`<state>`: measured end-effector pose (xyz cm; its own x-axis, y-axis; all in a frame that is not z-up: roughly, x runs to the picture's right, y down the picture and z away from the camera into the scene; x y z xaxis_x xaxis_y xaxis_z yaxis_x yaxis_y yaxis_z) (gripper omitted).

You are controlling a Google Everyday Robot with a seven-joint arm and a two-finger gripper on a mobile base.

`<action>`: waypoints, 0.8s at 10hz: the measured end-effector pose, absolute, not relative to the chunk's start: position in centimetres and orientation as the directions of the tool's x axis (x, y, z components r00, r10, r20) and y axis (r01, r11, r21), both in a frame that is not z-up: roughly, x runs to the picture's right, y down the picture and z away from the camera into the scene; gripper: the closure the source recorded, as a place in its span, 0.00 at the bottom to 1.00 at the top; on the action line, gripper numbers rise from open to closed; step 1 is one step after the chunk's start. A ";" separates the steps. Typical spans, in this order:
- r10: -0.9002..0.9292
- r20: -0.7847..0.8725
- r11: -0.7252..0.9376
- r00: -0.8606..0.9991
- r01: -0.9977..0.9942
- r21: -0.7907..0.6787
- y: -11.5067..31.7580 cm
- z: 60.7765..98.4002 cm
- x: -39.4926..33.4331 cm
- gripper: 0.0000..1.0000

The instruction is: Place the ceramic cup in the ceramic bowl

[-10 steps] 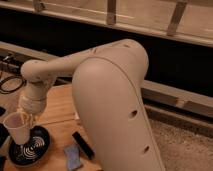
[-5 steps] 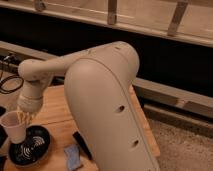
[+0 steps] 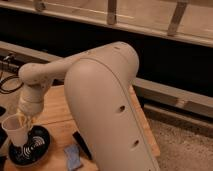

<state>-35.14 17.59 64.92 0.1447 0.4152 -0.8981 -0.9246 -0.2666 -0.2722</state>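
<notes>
The pale cream ceramic cup is held at the lower left, tilted, just above the near-left part of the ceramic bowl. The bowl is black with white swirl lines and sits on the wooden table. My gripper hangs from the bent white arm and is shut on the cup's rim at its right side. The cup's base hides part of the bowl's inside. I cannot tell whether the cup touches the bowl.
A small blue rectangular object lies on the table right of the bowl, with a black flat object beside it. My large white arm housing fills the middle of the view. Black cables lie at the far left.
The arm has barely moved with the cup. The cup is still just over the bowl's left part.
</notes>
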 end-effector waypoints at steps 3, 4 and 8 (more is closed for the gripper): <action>0.435 -0.894 -0.248 0.104 -0.941 -0.230 20.0 66.6 -34.9 0.92; 0.445 -0.892 -0.257 0.083 -0.942 -0.216 20.5 67.3 -34.5 0.92; 0.481 -0.877 -0.308 -0.001 -0.937 -0.168 20.7 69.8 -32.5 0.62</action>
